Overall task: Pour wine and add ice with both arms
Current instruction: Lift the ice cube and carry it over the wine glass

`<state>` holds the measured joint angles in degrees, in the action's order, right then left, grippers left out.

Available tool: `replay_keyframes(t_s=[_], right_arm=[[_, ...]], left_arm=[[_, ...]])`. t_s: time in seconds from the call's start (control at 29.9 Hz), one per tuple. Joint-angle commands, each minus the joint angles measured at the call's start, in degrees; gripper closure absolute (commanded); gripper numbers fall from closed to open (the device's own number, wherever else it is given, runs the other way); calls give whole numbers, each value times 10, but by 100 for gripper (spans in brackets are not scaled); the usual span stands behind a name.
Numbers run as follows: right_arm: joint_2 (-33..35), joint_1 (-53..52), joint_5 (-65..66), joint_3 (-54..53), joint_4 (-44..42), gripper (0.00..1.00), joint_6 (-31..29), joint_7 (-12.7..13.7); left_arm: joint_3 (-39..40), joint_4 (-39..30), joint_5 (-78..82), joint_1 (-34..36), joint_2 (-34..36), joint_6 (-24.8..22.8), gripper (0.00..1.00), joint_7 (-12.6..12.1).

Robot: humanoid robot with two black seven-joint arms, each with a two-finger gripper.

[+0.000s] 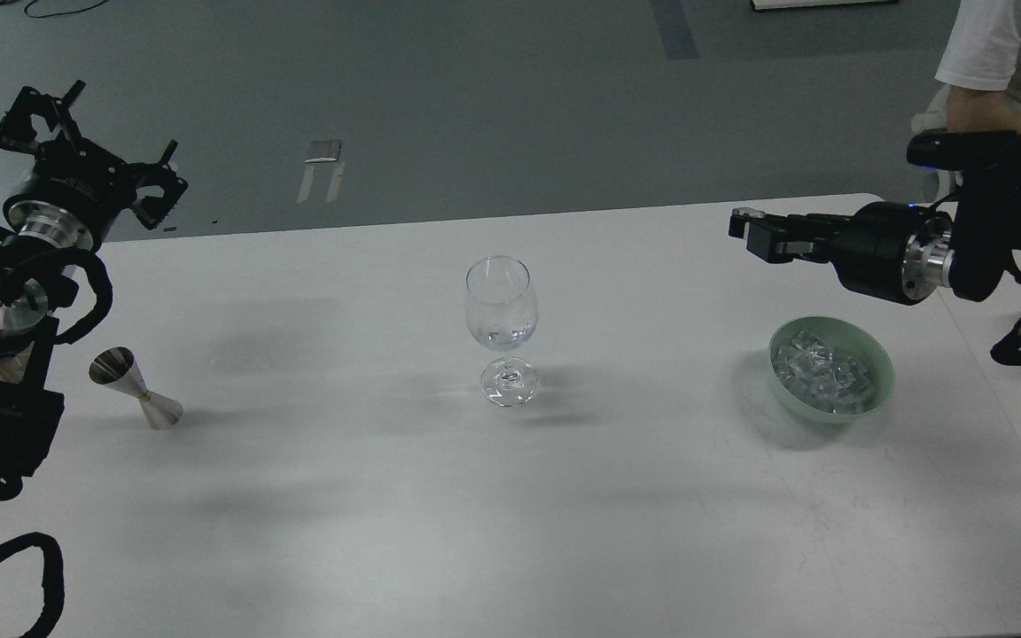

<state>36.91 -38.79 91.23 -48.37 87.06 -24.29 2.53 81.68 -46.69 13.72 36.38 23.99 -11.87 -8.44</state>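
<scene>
My right gripper point(748, 232) hangs in the air above the white table point(369, 514), pointing left toward the table's middle, its long axis lying nearly level. Its fingers look pressed close together at the tip, but they are dark and seen from the side, so I cannot tell whether an ice cube sits between them. It is up and a little left of the green bowl point(881, 388), clear of the rim. The ice point(825, 372) lies heaped in that bowl, a pile of small clear cubes filling most of it, near the table's right end.

The wine glass point(501, 323) stands upright at the table's centre, stem vertical, mouth facing up, well apart from the bowl. It looks clear and empty. Nothing stands on the open table between the gripper and the glass.

My left gripper point(89, 146) is raised at the far left, beyond the table's back edge, fingers spread wide and holding nothing. Below it, a metal jigger point(136, 390) stands upright, wide mouth facing up. A seated person in a white shirt point(1011, 62) is at the far right corner.
</scene>
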Motion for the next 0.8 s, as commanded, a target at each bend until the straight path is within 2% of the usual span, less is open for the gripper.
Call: replay_keyframes(t_s=[0.0,0.1,0.2,0.37,0.67,0.77], right_arm=[[-61,-14,0,-5,3,100,-1,5],[-101,-18,1,-4,5,100,-1,18],[-122,-22,1,-4,14,100,-2,20],[-137,-23,1,-4,28,100,-2,23],[-177,-30,2,1,22,100,-3,52],[-188,-31,7,16,17,100,-3,54]], left_arm=[[1,-1,0,0,4,0,1,-1],[1,-1,0,0,8,0,1,-1],[1,-1,0,-1,9,0,1,0],[1,-1,0,-1,8,0,1,1],[-1,-1,0,0,4,0,1,2],[-1,-1,0,0,5,0,1,2]])
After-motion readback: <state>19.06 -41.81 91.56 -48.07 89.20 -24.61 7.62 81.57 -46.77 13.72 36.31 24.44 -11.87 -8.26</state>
